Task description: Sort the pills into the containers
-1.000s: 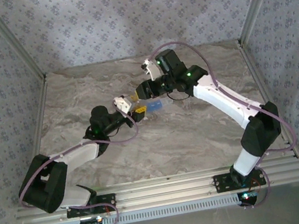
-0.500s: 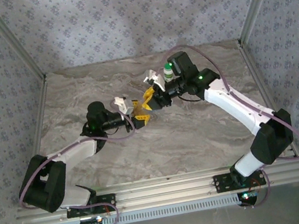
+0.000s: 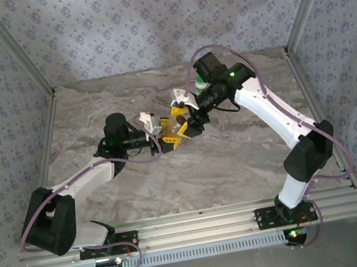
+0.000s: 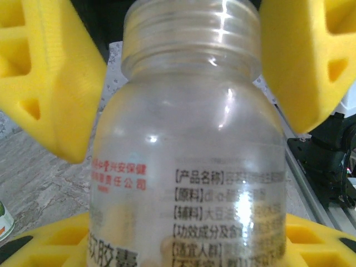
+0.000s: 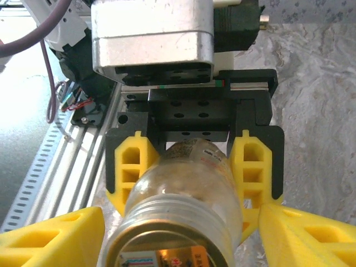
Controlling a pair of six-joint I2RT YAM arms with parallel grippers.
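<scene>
While the left end effector [image 5: 192, 177] clamps the capped bottle [image 4: 189, 167] and the right end effector [image 4: 183, 78] stands apart around its neck, we judge sorting barely begun.

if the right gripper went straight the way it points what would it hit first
Probably the capped neck of the clear bottle, held by the left gripper, between the open fingers of the right gripper.

Bright, even light, probably from above; soft shadows, white glare streaks and blurred print on the bottle [image 4: 189, 167]
</scene>
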